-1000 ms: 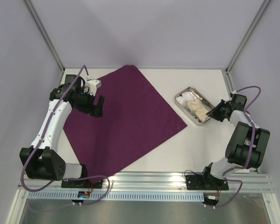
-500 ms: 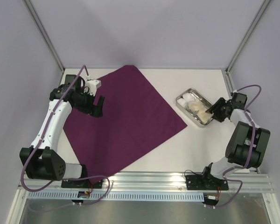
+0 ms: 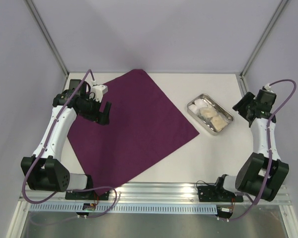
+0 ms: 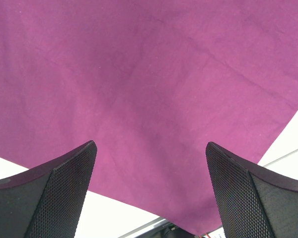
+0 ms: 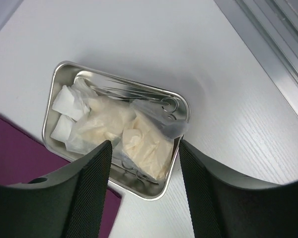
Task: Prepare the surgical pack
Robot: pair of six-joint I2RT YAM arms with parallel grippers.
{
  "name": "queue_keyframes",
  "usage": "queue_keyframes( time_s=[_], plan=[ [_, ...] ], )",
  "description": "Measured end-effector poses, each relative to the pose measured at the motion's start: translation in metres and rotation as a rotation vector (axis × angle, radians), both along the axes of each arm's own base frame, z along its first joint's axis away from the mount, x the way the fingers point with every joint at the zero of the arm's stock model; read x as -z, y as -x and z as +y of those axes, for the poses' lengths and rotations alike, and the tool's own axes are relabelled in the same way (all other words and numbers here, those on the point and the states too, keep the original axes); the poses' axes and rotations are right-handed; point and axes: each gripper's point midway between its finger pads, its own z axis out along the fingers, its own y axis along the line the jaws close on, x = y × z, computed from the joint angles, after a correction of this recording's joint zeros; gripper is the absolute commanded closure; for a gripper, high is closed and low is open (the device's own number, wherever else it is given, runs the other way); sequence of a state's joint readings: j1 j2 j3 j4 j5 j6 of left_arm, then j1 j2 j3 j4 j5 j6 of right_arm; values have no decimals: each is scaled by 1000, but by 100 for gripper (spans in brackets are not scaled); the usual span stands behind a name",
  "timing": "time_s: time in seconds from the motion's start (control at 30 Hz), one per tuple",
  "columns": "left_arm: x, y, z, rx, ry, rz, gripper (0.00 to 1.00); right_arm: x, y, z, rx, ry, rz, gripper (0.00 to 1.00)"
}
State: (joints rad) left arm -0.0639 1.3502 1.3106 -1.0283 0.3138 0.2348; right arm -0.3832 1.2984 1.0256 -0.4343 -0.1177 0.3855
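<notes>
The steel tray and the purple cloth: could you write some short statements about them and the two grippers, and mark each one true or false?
1. The steel tray stands on the purple cloth. False: it stands on the bare white table, to the right of the cloth in the top view.
2. The tray holds forceps, white gauze and tan packets. True.
3. The right gripper is shut on a packet. False: it is open and holds nothing.
4. The left gripper is open above the cloth. True.
</notes>
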Motion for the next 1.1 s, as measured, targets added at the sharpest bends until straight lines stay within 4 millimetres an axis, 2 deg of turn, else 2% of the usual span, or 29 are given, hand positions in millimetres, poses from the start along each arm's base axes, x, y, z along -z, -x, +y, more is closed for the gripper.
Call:
queue_keyframes(
  time_s=[0.03, 0.07, 0.17, 0.2, 0.27, 0.37, 0.43, 0.5, 0.6, 0.7, 0.83, 1.1],
  plan=[
    [0, 0, 0, 0, 1, 0, 0, 5, 0, -1, -4, 0, 18, 46],
    [0, 0, 0, 1, 1, 0, 0, 12, -1, -1, -15, -1, 42, 55],
    [0, 0, -1, 3, 3, 1, 0, 28, -10, 6, -101, 22, 127, 58],
    [0, 0, -1, 5, 2, 0, 0, 29, -14, 14, -147, 47, 141, 57],
    [0, 1, -1, 7, 5, 1, 0, 30, -22, 48, -296, 138, 162, 56],
    [0, 1, -3, 12, 15, 4, 0, 35, -23, 119, -577, 304, 186, 57],
    [1, 1, -5, 17, 23, 12, 0, 45, -18, 147, -705, 369, 219, 57],
    [3, 2, -6, 21, 32, 20, 0, 62, -12, 144, -748, 413, 300, 54],
    [3, 3, -8, 26, 38, 28, 0, 91, -5, 125, -758, 459, 432, 53],
    [4, 5, -8, 30, 40, 34, 0, 112, 4, 113, -790, 486, 533, 58],
    [4, 7, -8, 33, 39, 43, 0, 112, 2, 117, -839, 499, 533, 66],
    [6, 7, -8, 38, 39, 50, 0, 110, 5, 120, -866, 520, 550, 66]
  ],
)
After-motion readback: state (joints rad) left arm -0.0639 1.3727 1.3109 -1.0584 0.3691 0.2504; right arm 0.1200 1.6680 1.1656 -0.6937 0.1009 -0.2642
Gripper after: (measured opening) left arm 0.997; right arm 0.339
